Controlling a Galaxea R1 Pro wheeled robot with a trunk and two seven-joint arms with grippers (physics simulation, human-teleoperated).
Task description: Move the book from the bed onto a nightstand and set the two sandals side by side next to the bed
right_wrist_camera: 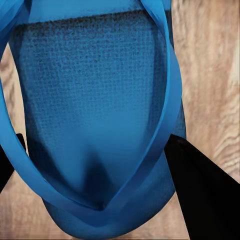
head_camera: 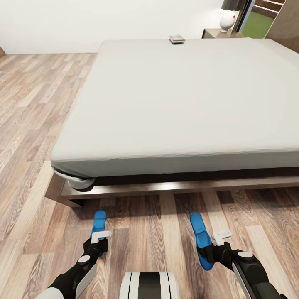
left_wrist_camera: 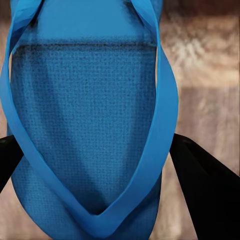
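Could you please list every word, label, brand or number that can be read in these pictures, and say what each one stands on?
No text can be read in any view.
The book at the far edge of the bed: cover too small and blurred to read.
The lamp on the nightstand: a small red mark, not legible.
The sandals: plain blue, no label visible.

You face a plain white wall (head_camera: pixel 104 20) across a wood-plank floor (head_camera: pixel 29 120), light brown with a grey grain, the planks running away from you. At the far right corner a white lamp (head_camera: pixel 228 18) with a dark shade sits on a brown surface, with a green panel (head_camera: pixel 257 24) just beside it (window or opening, you cannot tell). Even, soft light, with faint shadows on the floor.
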